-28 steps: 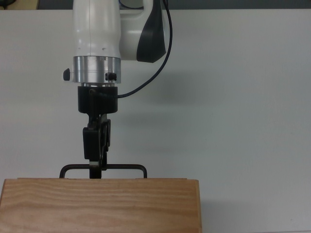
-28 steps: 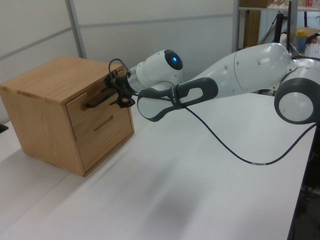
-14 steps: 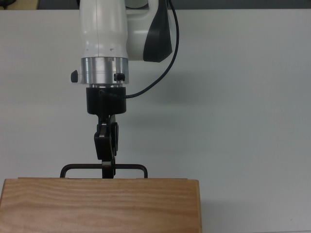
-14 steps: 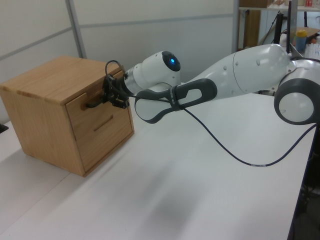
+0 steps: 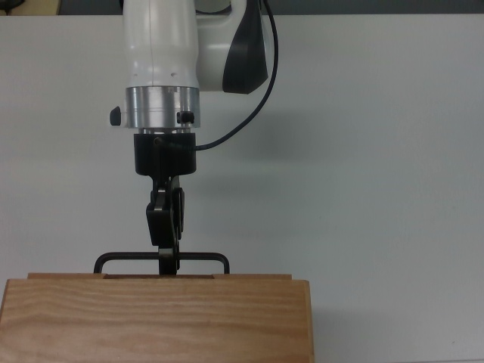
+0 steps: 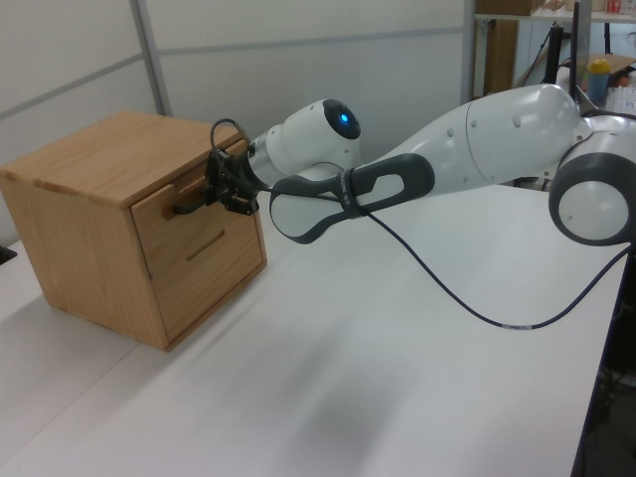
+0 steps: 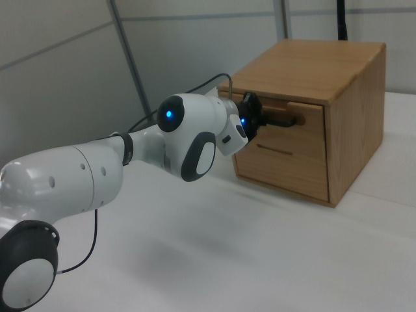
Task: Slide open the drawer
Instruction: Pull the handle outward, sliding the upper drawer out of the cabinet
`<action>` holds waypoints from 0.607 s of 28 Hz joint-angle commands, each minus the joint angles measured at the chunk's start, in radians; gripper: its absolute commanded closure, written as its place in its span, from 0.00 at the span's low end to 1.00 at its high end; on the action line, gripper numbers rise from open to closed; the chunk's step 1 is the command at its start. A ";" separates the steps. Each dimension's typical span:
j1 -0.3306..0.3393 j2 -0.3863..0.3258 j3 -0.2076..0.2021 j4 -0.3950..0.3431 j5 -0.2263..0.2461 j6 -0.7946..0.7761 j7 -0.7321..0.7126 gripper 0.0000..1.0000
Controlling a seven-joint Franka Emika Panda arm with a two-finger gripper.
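Note:
The drawer [image 5: 227, 276] is the upper one of a wooden cabinet [image 5: 151, 321] and shows in the top view as a thin strip past the cabinet's top edge. Its black bar handle [image 5: 204, 255] runs across in front of it. My gripper [image 5: 169, 263] is shut on the handle's middle, fingers stacked one above the other. In the left view the gripper [image 6: 221, 189] holds the handle [image 6: 184, 207] on the drawer front [image 6: 167, 234]. In the right view the gripper [image 7: 255, 120] meets the handle [image 7: 286, 121] of the drawer [image 7: 296, 134], which stands slightly out.
The cabinet stands on a white table [image 5: 378, 151] and has a lower drawer [image 7: 286, 166] beneath. My arm's black cable [image 6: 477, 308] hangs in a loop above the tabletop. Shelves with clutter [image 6: 596, 70] stand beyond the table at the left view's top right.
The gripper shifted right along the handle and turned its fingers edge-on, closing on the bar. Since then the handle and drawer front have come out a little from the cabinet.

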 commanded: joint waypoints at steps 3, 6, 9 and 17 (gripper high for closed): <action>-0.012 -0.168 0.007 -0.161 0.027 -0.042 0.036 1.00; -0.012 -0.234 0.007 -0.236 0.030 -0.045 0.036 1.00; -0.012 -0.271 0.005 -0.275 0.030 -0.077 0.047 1.00; -0.018 -0.348 -0.001 -0.323 0.030 -0.262 0.058 1.00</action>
